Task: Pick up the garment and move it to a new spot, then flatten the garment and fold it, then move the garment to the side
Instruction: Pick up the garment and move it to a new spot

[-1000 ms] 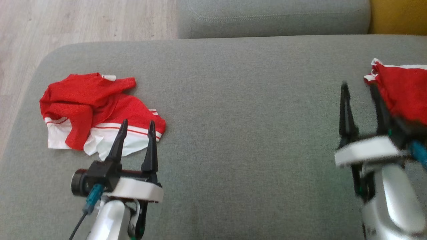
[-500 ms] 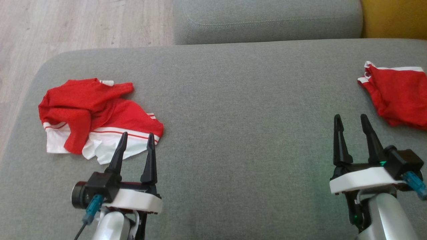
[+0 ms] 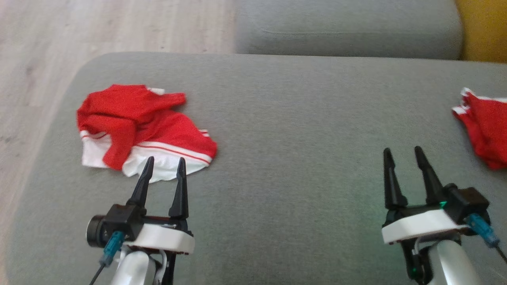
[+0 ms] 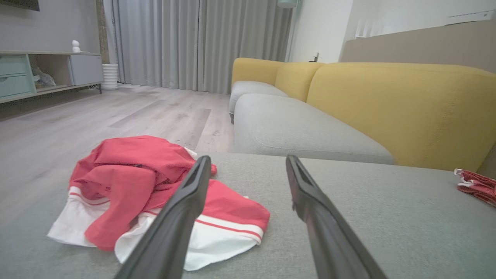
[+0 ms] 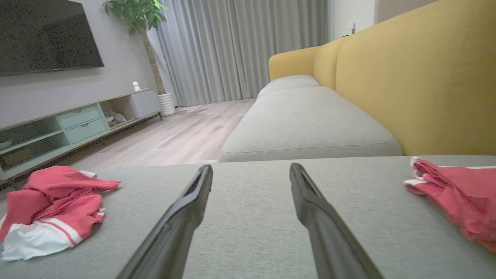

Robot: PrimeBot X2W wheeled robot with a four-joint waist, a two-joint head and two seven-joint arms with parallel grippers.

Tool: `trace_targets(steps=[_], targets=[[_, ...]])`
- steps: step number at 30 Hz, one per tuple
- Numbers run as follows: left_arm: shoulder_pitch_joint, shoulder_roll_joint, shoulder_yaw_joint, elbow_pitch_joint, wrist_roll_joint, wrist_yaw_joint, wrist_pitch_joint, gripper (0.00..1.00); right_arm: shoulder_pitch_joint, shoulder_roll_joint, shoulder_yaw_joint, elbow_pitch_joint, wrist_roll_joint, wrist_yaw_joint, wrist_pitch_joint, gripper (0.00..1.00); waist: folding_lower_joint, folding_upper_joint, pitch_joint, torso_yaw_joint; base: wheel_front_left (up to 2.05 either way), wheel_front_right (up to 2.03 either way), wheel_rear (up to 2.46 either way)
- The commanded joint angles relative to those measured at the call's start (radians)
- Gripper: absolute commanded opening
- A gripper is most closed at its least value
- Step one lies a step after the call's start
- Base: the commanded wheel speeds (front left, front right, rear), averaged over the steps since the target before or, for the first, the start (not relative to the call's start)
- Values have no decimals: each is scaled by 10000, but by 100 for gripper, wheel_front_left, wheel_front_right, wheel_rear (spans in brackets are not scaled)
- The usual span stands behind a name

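No writing, label, brand, number or sign can be read in any view. The crumpled red garment (image 3: 146, 118) bears only white bands and thin stripes. The other red garment (image 3: 485, 132) bears only white edging. The television screen (image 5: 46, 35) is dark.

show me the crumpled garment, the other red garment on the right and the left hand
crumpled garment (image 3: 150, 130): head view, red fabric near its middle
other red garment (image 3: 485, 126): head view, middle of its visible part
left hand (image 3: 165, 160): head view, midway between its fingertips
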Motion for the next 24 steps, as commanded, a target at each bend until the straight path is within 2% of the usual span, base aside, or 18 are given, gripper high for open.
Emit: trace_targets(steps=[1,13,18,24], targets=[[-265,66,265,-279,33,55,-53,100,-181,6,356,-381,41,-7,-108,100,0,0,-114,443,0,0,0],[6,82,457,-122,213,32,-53,100,193,6,1179,-318,500,-7,-108,100,0,0,-503,2608,0,0,0],[77,97,522,-70,255,-6,-53,100,234,6,1376,-253,639,-7,-108,100,0,0,-551,3011,0,0,0],[45,176,571,36,316,-62,-53,100,207,7,1480,-230,687,-7,-108,100,0,0,-440,2972,0,0,0]])
